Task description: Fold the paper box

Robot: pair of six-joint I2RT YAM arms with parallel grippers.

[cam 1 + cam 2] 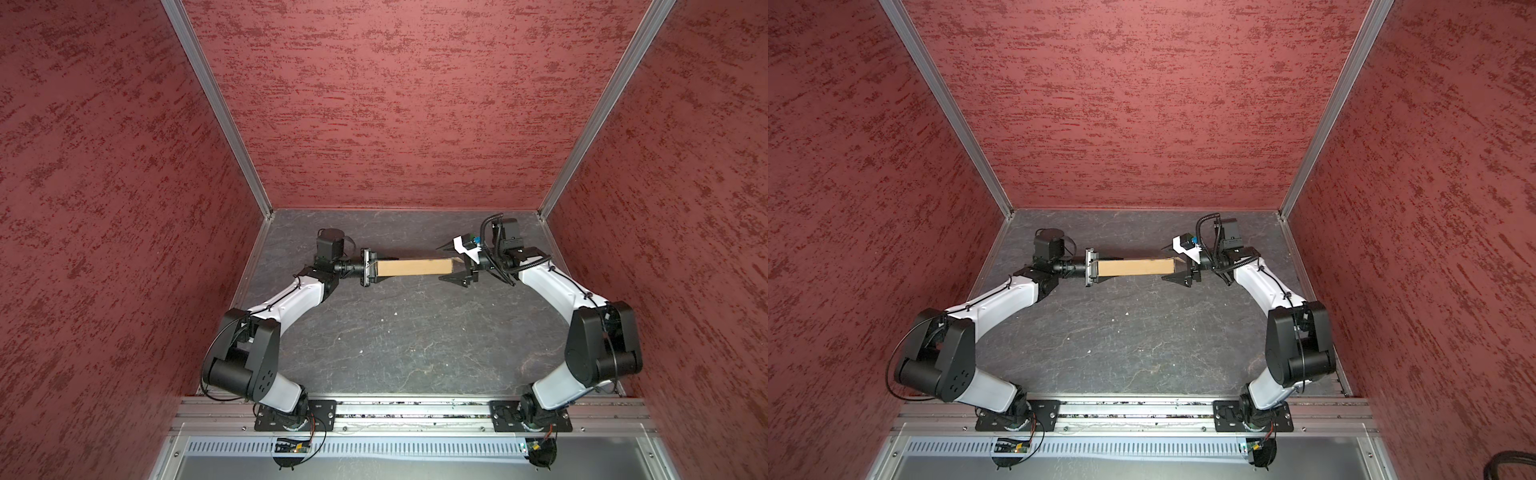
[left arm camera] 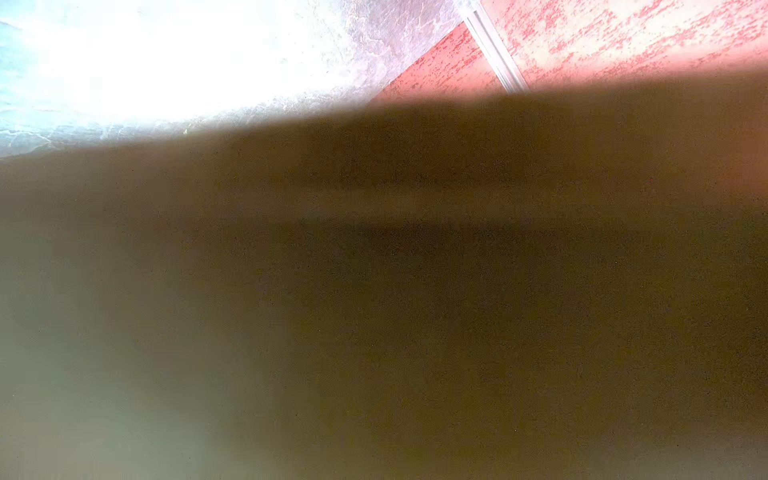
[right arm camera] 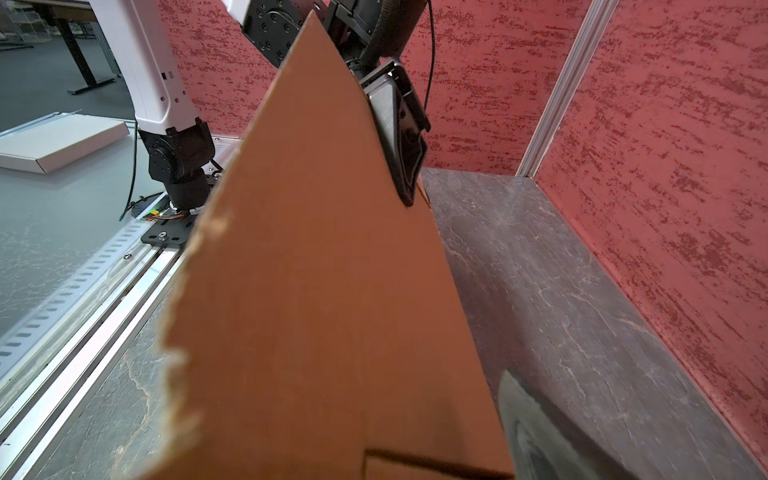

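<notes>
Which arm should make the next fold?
Right, probably: the left gripper is clamped on one end of the paper box, while the right gripper stands open astride the other end, free to work.

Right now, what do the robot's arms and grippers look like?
The left arm and right arm have glossy white shells between bulky black joints, with thin black cables alongside. The left gripper is black. The right gripper has black triangular jaws, a white bracket with a blue part, and a black corrugated hose.

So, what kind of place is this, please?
Probably a robot test cell in a laboratory: a left arm and a right arm bolted to an aluminium rail, with red textured panels closing in a dark stone-look tabletop.
</notes>
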